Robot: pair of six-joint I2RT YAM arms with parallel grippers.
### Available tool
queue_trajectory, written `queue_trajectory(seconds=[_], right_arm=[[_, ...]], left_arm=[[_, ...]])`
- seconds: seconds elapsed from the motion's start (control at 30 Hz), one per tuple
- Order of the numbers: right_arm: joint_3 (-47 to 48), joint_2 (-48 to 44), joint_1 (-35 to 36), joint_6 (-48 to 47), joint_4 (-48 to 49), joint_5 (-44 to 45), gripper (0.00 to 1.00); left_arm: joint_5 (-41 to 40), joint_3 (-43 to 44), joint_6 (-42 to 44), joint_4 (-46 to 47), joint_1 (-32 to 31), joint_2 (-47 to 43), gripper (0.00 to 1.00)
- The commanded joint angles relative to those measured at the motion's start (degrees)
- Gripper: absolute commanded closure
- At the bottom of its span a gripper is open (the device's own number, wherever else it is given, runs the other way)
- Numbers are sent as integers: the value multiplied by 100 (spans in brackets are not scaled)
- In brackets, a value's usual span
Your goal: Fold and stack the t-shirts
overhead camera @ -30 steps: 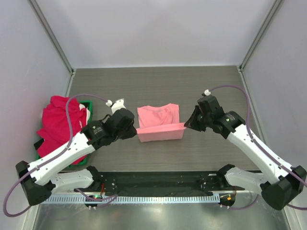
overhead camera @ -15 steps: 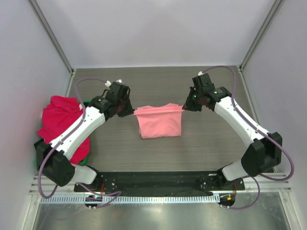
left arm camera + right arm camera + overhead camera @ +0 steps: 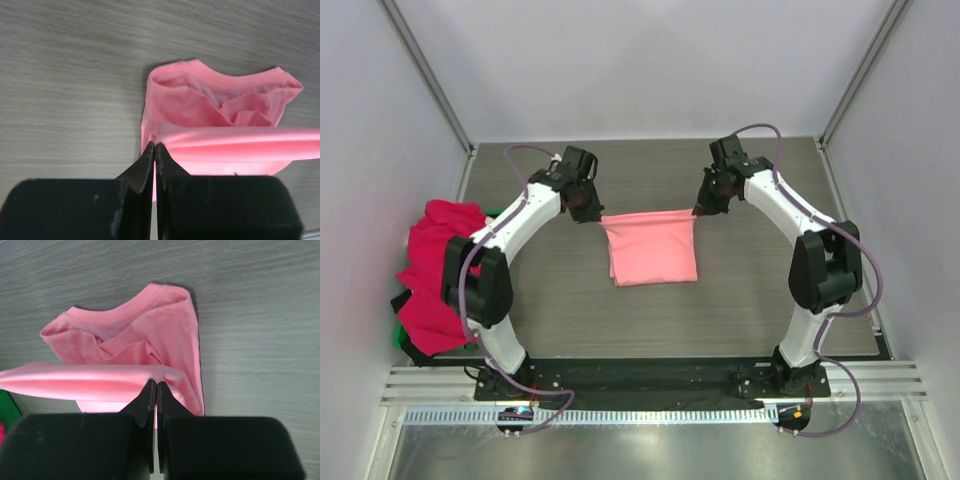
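Left gripper [image 3: 155,152] clamped tight on an edge of the pink shirt [image 3: 220,120]; right gripper [image 3: 154,390] pinches the other end. Edge taut between them, rest lies on table [image 3: 760,290] just beyond both fingertips. Red shirts [image 3: 435,265] heaped well outside left gripper.

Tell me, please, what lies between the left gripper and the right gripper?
The salmon-pink t-shirt: its raised edge runs taut from the left gripper to the right gripper, each shut on a corner. The top view shows it.
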Motion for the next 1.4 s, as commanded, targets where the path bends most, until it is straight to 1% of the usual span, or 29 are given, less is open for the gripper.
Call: queue_trajectory(seconds=[0.0,0.03,0.07,0.1,0.13,0.17,0.2,0.23,0.27,0.3,0.33,0.4,0.43,0.47,0.5,0.53,0.57,0.6,0.7,0.77,0.8,0.83,0.87,0.9,0.93,1.03,1.2,1.3,1.37], right_arm=[[547,395,-180,-293,62,134,99],[652,527,-198,-328,62,125,99],[915,841,-224,-329,54,99,95],[1091,1027,-277,-329,45,90,83],[1310,1220,-303,-337,-7,-14,67],[1922,1744,-338,-363,-121,-76,35],[2328,1993,-400,-407,-279,-120,26],[2767,2292,-426,-442,-794,-129,21],[3529,2486,-444,-495,-1095,-112,19],[3719,2566,-453,-513,-1263,-68,19],[3712,2445,-453,-530,-1265,-33,18],[2855,1981,-462,-487,-907,-33,18],[2468,1526,-453,-487,-469,-85,18],[1785,1304,-444,-487,-282,-155,16],[1491,1136,-461,-522,-141,-243,16],[1236,917,-453,-548,95,-331,16],[790,854,-462,-574,211,-584,16],[594,792,-453,-609,386,-700,16],[-31,678,-453,-654,703,-1252,18],[-338,642,-453,-706,1002,-1403,20],[-392,651,-453,-733,1046,-1430,20],[-418,677,-462,-794,1099,-1439,23],[-419,773,-453,-838,1108,-1448,24],[-401,826,-453,-873,1108,-1457,26],[-384,905,-453,-917,1117,-1474,29],[-287,1204,-453,-979,1161,-1527,36],[-120,1608,-462,-1084,1222,-1475,41],[-41,1828,-453,-1146,1223,-1430,42],[12,1908,-453,-1146,1240,-1439,46]], left_arm=[[-73,407,241,-113,244,421,100],[-55,590,250,-148,340,588,100],[-37,740,250,-183,393,755,99],[24,907,250,-270,463,931,91],[294,1448,250,-367,542,1446,84],[479,1784,250,-507,726,1721,73],[647,2162,258,-978,815,2072,60],[953,2653,276,-1279,894,2606,54],[1017,3362,372,-1534,955,2820,50],[1052,3674,451,-1902,956,2935,45],[966,3816,530,-2002,947,2867,44],[930,3416,610,-1837,939,2499,41],[912,3161,601,-1722,939,2219,41],[929,2819,601,-1608,939,1720,41],[956,2233,593,-1381,930,1428,40],[999,1879,601,-1283,930,1173,40],[1026,1588,610,-1221,930,665,41],[1018,1011,662,-1133,886,434,41],[982,226,794,-1045,798,-469,41],[895,-477,944,-1045,710,-937,41],[807,-689,979,-1062,693,-1409,41],[754,-1135,1040,-1071,675,-1640,41],[684,-1322,1049,-1106,684,-1843,41],[640,-1489,1058,-1158,675,-2315,41],[596,-1839,1102,-1167,675,-2511,41],[438,-2184,1137,-1229,675,-3291,41],[61,-2624,1217,-1229,675,-4032,40],[165,-2694,1260,-1107,666,-4270,40],[95,-2843,1208,-923,675,-4454,40]])
